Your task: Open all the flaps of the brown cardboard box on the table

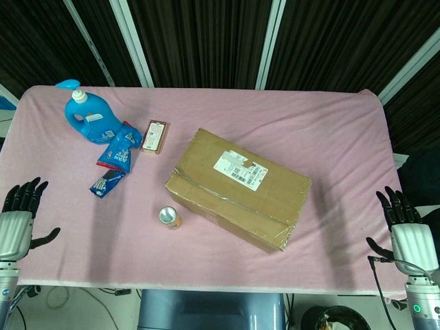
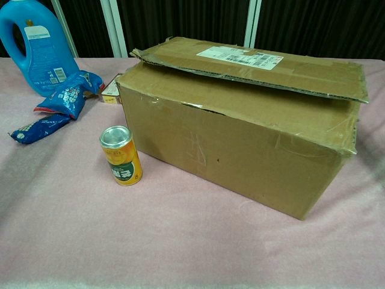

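A pink cloth covers the desk, with dark slatted panels and pale posts behind it across the top of the frame. The brown cardboard box lies at the centre of your head view, turned at an angle, a white shipping label on its top. In your chest view the box fills the middle and right; its upper flap lies almost flat but slightly lifted along the near edge, overlapping the lower flap, with clear tape at the right corner. A small yellow can stands upright near the box's lower left corner, apart from it. In the upper left you see a blue detergent bottle, two blue snack packets and below it, and a small flat brown packet just right of them. Your left hand sits at the lower left edge, released, fingers spread, grasping nothing. Your right hand sits at the lower right edge, likewise released with fingers apart. Both are well apart from the box.
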`<state>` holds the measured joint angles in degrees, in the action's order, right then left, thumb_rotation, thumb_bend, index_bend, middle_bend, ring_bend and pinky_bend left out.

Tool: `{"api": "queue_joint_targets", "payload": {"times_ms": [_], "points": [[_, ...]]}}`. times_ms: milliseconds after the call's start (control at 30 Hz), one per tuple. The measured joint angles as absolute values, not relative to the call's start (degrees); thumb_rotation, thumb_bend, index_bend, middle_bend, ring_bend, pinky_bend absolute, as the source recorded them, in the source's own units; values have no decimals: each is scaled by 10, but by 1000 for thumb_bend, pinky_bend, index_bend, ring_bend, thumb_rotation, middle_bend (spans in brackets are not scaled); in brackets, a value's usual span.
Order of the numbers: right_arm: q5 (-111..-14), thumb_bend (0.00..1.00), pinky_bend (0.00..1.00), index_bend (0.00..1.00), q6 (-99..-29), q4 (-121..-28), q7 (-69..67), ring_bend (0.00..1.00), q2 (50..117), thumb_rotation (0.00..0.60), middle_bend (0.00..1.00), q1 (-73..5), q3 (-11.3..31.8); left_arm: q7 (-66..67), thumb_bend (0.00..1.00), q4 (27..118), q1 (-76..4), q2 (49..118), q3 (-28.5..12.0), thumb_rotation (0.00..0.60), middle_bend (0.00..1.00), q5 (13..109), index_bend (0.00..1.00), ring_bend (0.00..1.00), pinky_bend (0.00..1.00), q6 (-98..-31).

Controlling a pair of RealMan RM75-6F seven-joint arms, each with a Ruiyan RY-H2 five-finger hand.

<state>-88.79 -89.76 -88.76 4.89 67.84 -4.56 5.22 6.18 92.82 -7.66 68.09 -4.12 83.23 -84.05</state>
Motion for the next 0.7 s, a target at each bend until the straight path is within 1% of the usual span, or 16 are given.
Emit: {"api": "queue_joint_targets", "payload": {"times_ms": [467, 700], "points": [[-881, 213, 223, 0, -892, -887, 44, 0, 679, 600, 0, -47, 54, 62, 133, 934, -79, 679, -44, 600, 0, 837, 0, 0, 0, -844], [-863, 213, 223, 0, -883, -884, 35, 0, 681, 600, 0, -48, 60, 88, 133, 979, -97, 666, -59, 600, 0, 844, 0, 0, 0, -839]]}}
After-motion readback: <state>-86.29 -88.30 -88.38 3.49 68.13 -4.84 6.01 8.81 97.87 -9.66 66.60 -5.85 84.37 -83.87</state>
